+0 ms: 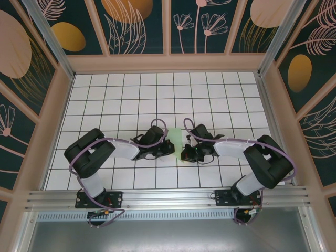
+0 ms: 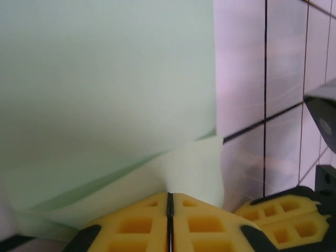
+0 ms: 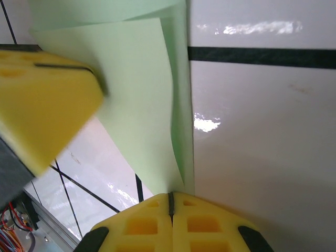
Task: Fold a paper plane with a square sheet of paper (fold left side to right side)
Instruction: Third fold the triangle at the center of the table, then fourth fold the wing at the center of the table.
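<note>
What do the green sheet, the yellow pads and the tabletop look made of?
Green sheet: thin matte paper; it curls and creases. Left hand's pads: yellow moulded plastic or rubber, probably; waffle pockets. Tabletop: glossy white tile or laminate; sharp glare, dark grid lines.

Nothing legible for you here: no txt, label, brand, no. or sign. The square sheet of paper point(image 2: 105, 79) is plain pale green, the counter point(image 1: 210, 89) under it is just white tiles w/ dark grid lines, and the wall panels point(image 1: 136, 26) behind it carry leaf & flower art only.
</note>
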You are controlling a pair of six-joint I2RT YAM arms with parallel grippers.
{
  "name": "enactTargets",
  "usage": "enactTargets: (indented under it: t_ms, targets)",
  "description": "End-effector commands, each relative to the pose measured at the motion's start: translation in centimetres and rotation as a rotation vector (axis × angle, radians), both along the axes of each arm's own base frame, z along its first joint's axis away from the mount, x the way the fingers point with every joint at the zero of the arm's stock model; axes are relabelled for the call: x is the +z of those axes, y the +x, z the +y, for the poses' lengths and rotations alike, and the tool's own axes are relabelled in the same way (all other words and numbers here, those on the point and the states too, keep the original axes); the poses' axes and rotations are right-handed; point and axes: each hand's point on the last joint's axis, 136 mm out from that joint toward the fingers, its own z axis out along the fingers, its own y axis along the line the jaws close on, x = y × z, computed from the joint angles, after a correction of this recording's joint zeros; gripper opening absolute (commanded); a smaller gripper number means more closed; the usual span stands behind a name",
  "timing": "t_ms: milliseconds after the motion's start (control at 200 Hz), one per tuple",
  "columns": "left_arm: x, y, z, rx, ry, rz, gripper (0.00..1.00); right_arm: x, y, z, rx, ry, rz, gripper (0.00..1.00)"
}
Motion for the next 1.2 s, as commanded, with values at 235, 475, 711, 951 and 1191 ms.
enactTargets:
  t_ms: [235,475,711,951,1191]
  targets:
    - [-3.5,3.3,9.4,0.146,0.294,-0.037,0.17,-3.5,-2.1,-3.5,-0.002,-0.188,0.069,0.01]
    - [-0.8,5.8,10.0,0.157,0.297,-0.101,0.21,-2.1,-1.4,-2.3,0.006,-0.121,0.033,0.02]
    - [3.9,5.3,9.5,0.169,0.175,-0.171,0.4,2.0,0.7,-0.4,0.015,-0.002,-0.108,0.04]
    - [7.1,2.8,7.5,0.136,-0.09,-0.161,0.49,6.5,4.2,-0.5,-0.001,0.039,-0.289,0.23]
    - [7.3,2.0,6.3,0.13,-0.231,-0.124,0.52,6.5,5.7,0.0,0.049,0.053,-0.356,0.41]
